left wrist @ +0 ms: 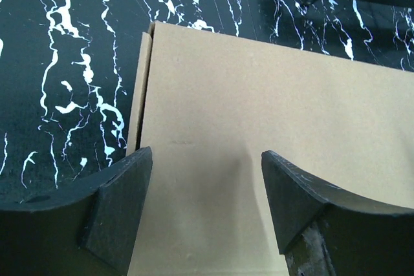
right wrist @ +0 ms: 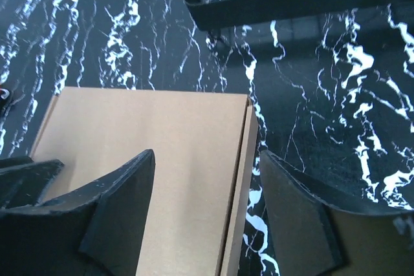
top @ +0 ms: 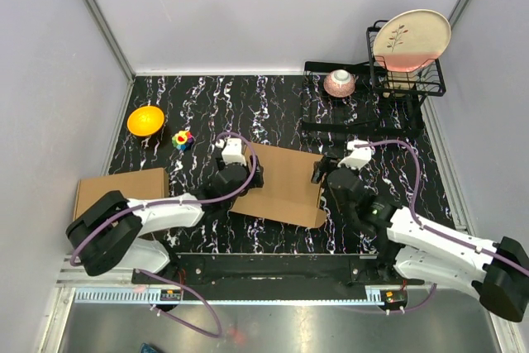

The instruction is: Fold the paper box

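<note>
The paper box (top: 281, 183) lies in the middle of the table as a flat, closed brown cardboard block. My left gripper (top: 250, 174) hangs over its left end, open, with the lid (left wrist: 272, 108) bare between the fingers (left wrist: 123, 211). My right gripper (top: 321, 174) is at the box's right end, also open. In the right wrist view its gripper (right wrist: 207, 179) straddles the box's right edge (right wrist: 236, 211). One finger is over the lid and the other over the table, with a gap to the side wall. Neither gripper holds anything.
A second plain cardboard carton (top: 120, 189) sits at the left, by the left arm. An orange bowl (top: 145, 120) and a small colourful toy (top: 183, 140) lie at the back left. A black rack (top: 405, 80) with a plate (top: 411, 37) and a pink bowl (top: 340, 83) stand at the back right.
</note>
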`<control>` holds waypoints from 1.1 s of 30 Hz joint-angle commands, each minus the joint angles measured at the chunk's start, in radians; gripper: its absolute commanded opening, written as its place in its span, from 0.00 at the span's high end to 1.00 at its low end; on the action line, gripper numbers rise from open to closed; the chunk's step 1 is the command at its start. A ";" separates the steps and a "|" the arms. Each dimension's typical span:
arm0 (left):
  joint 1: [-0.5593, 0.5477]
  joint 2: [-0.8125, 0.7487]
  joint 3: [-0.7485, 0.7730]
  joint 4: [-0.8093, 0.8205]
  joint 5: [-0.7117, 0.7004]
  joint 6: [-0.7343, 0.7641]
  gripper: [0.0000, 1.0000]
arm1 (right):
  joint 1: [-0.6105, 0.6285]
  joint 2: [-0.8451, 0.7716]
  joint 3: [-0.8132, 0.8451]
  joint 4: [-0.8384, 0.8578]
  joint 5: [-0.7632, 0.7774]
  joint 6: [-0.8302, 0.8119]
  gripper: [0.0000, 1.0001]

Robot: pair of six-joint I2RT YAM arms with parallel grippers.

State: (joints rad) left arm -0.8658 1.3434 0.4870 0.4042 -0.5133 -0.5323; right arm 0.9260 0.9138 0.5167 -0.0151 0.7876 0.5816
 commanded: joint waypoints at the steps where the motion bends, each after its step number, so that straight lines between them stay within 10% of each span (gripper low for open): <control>1: 0.021 0.022 0.013 0.038 -0.010 -0.028 0.25 | -0.067 0.057 -0.020 -0.049 -0.132 0.086 0.26; 11: 0.021 0.102 0.016 0.005 0.018 -0.070 0.27 | -0.157 0.241 -0.079 0.067 -0.312 0.202 0.23; 20: 0.050 -0.096 0.008 -0.054 -0.067 -0.093 0.19 | -0.176 0.275 -0.162 0.136 -0.389 0.268 0.43; 33: 0.329 -0.015 0.085 -0.067 0.338 -0.155 0.11 | -0.176 0.300 -0.176 0.145 -0.384 0.262 0.44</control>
State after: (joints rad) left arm -0.5617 1.2423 0.5232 0.3019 -0.3500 -0.6563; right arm 0.7525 1.1725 0.3641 0.2150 0.4454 0.8570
